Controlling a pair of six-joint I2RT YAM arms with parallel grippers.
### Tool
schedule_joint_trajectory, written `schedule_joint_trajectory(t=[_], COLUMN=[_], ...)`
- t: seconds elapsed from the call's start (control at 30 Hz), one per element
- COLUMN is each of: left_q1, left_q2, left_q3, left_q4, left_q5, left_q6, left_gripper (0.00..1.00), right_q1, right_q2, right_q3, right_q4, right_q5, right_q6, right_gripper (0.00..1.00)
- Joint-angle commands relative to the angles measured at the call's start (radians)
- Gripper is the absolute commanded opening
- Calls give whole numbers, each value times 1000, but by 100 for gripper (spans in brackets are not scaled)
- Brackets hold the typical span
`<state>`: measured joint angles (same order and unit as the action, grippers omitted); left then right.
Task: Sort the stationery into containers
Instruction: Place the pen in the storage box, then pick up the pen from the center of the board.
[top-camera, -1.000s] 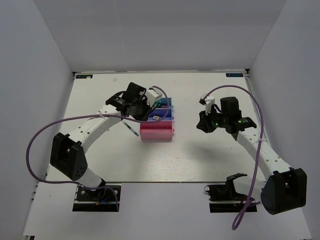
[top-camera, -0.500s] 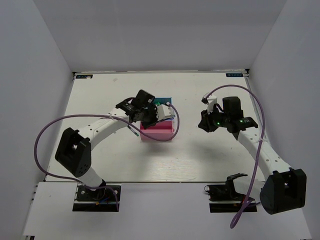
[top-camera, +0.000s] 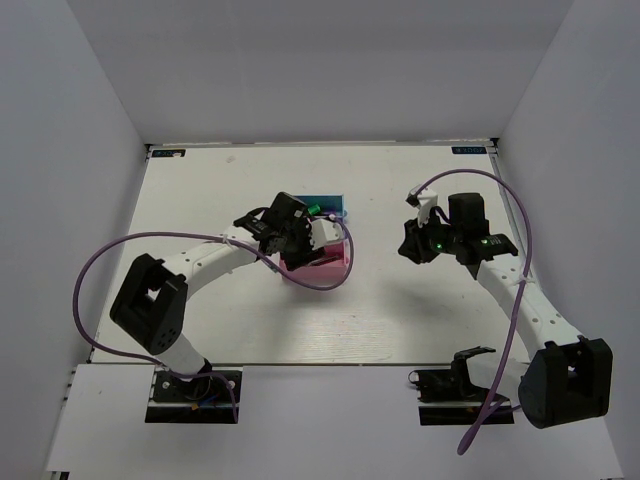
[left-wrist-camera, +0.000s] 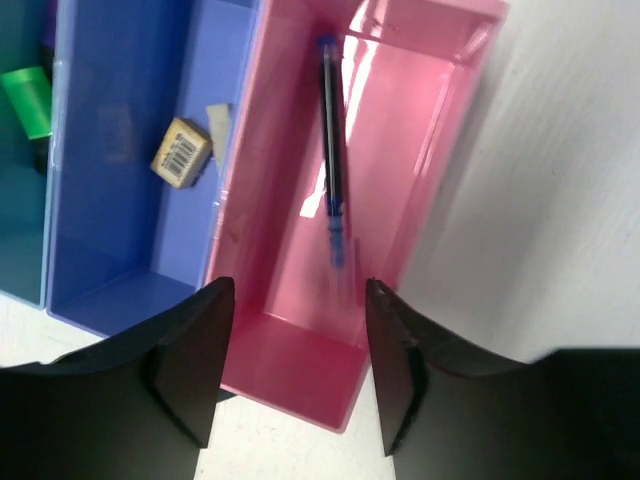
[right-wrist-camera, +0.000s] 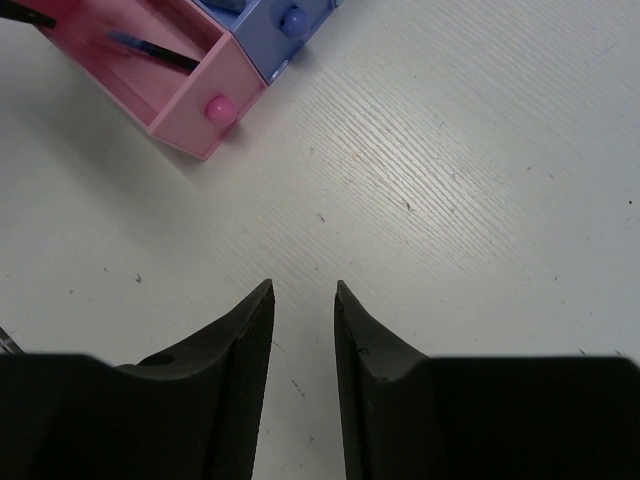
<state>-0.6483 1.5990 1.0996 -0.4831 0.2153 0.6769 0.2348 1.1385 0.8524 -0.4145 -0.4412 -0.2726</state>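
Pink tray (left-wrist-camera: 420, 150), nearest the near edge of the bench (right-wrist-camera: 450, 150), holds the thin bluish pen (left-wrist-camera: 331, 150) along its floor. The left tool (left-wrist-camera: 295, 295) hangs over it wide and empty, and the right tool (right-wrist-camera: 303, 295) is narrowly parted and empty toward the right edge. I judge the left tool should rise straight up, clear of the walls, so the tray is not dragged. Beyond, the blue tray (left-wrist-camera: 110, 270) holds the tiny tan cube (left-wrist-camera: 181, 153) and the teal tray (left-wrist-camera: 15, 230) the small green piece (left-wrist-camera: 27, 100).
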Motion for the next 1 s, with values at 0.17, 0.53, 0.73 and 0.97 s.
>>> schedule_joint_trajectory(t=[0.17,0.53,0.73,0.97], left_q1=[-4,165,334,375], left_q2=[-71,-84,88,156], left_q3=[-1,314,433,367], left_q4=[71,-297,-681,-549], left_q5=[-28,-588,-441,-298], left_q6=[-43,-1001,-1534,-1697], left_gripper=[60,0,41,49], right_q1=[-11,-17,-17,-23], right_q2=[-8,-3,4,-8], right_q3=[-10,-10,-6,-9], right_q4=[25,25,13,14], right_q5=[-34,-42,-57,-60], right_q6=[-7,-5,7,15], right_gripper=[36,33,33,33])
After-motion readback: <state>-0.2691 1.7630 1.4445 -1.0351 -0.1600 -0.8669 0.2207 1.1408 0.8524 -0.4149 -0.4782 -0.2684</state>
